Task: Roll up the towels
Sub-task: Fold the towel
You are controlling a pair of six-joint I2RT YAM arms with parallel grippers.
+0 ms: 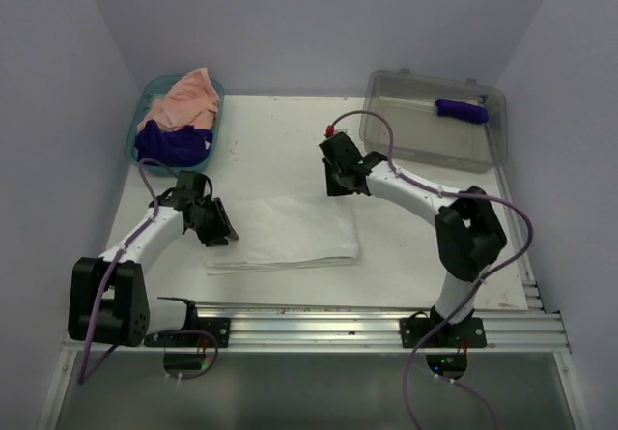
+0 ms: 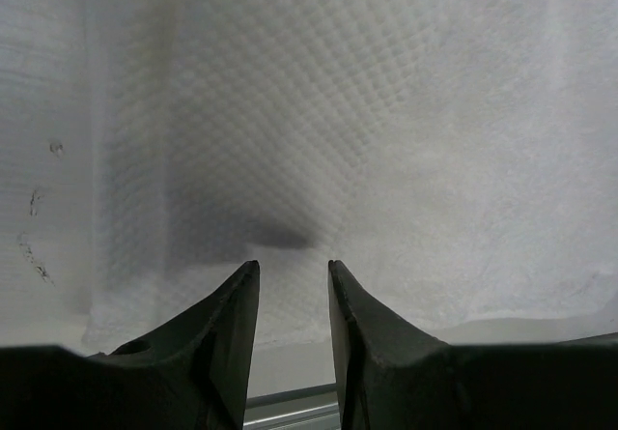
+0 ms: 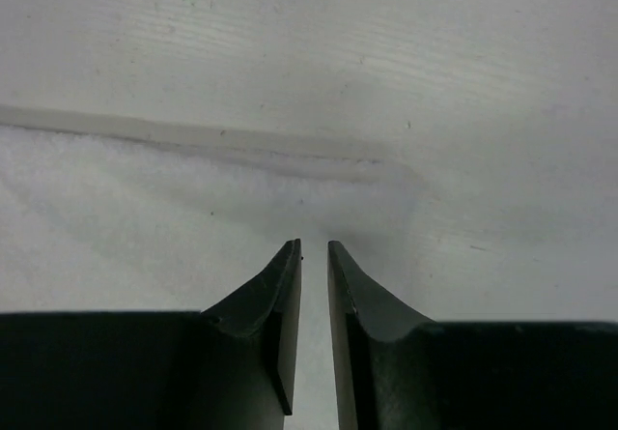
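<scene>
Both at the white towel: left jaws spread, right jaws barely apart; teal basket, bin beyond.

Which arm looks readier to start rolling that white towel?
Probably the left. The left fingers sit open, low over the white towel at its left edge, while the right fingers only hover at its far corner.

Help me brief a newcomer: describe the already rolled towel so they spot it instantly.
At the white table's far right corner sits a clear grey plastic bin. In its right end lies the dark purple rolled towel. It is the only compact roll; other towels lie flat or heaped.
</scene>
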